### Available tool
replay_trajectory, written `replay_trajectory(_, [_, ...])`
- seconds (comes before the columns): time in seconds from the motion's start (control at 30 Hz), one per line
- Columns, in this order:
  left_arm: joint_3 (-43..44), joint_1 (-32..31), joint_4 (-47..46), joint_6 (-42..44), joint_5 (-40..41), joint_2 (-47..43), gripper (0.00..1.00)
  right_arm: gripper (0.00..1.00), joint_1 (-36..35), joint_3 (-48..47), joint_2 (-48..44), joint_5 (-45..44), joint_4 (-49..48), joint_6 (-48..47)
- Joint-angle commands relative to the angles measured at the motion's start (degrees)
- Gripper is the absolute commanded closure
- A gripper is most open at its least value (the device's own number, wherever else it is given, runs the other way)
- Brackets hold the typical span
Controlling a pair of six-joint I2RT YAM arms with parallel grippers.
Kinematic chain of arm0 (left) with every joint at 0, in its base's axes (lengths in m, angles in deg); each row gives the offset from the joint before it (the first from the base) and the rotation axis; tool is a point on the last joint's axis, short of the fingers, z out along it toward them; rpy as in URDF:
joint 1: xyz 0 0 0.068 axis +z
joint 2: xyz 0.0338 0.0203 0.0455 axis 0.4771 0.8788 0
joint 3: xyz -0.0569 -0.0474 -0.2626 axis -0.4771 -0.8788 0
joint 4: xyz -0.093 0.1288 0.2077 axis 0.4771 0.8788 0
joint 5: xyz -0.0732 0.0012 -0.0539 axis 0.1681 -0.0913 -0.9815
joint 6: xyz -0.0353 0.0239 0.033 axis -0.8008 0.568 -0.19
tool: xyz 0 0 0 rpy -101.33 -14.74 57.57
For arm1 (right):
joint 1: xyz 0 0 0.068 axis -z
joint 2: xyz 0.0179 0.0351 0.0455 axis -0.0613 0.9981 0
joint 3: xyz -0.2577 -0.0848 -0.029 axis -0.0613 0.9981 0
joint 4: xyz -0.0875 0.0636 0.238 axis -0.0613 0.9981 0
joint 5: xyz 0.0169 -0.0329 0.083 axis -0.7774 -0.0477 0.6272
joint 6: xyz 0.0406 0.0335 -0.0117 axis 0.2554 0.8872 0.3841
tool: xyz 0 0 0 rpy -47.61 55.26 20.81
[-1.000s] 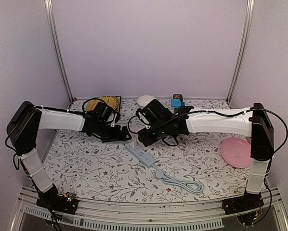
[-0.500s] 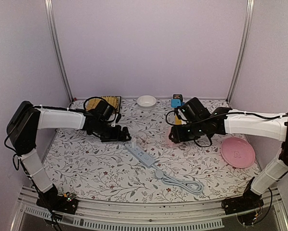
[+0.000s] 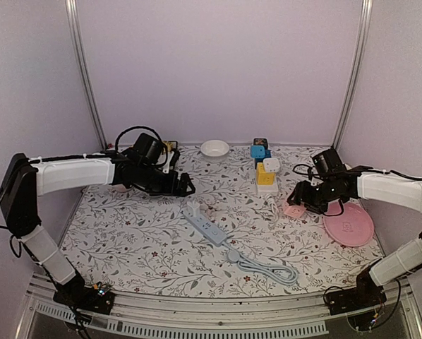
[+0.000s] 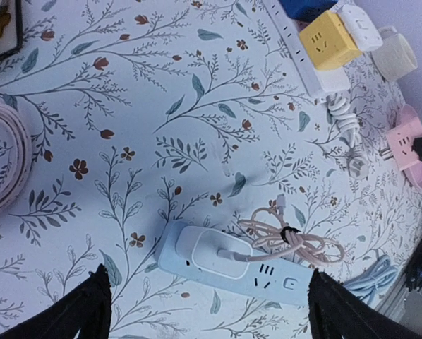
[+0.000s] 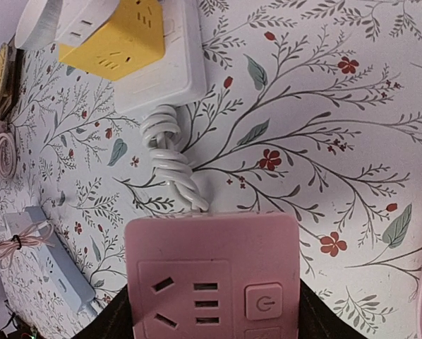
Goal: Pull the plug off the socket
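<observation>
Floral desk, lilac walls. Left end effector gapes over the plug in the strip; right end effector clamps a pink socket.

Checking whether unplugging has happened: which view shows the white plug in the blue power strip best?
Left wrist: the white plug is close and unobstructed, seated in the blue power strip. Top external shows it tiny; right wrist barely catches the strip at its edge.

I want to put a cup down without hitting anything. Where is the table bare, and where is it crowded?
The widest bare patch is front left, beside the power strip. A smaller one lies front right, between the cable and the pink plate. Back right is crowded: yellow cubes, pink socket and right pincer.
</observation>
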Motion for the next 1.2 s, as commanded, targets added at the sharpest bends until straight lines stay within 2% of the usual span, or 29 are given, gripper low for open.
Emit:
replay_trajectory(0.0, [0.39, -0.71, -0.76, 0.66, 0.10, -2.30, 0.03, 0.54, 3.82, 1.68, 0.55, 7.79, -4.10, 2.12])
replay_trajectory(0.2, [-0.81, -0.71, -1.54, 0.64, -0.41, -3.93, 0.03, 0.48, 8.24, 3.18, 3.23, 12.40, -4.88, 1.56])
replay_trajectory(0.53, [-2.92, -1.21, -3.92, -1.12, -0.96, -5.44, 0.03, 0.30, 11.14, 2.12, 7.01, 15.22, -4.43, -0.92])
replay_trajectory(0.73, [-2.62, -1.95, -6.06, -4.21, 1.48, -4.64, 0.03, 0.23, 11.26, -0.69, 9.38, 10.62, -1.60, -4.38])
replay_trajectory(0.97, [-1.44, -2.78, -4.83, -8.07, 4.38, -3.74, 0.03, 0.21, 11.29, -3.47, 10.12, 6.36, 1.19, -7.74])
replay_trajectory(1.17, [1.23, -3.66, -2.00, -9.83, 6.86, -2.32, 0.03, 0.15, 11.28, -2.91, 8.58, 3.44, 1.41, -10.18])
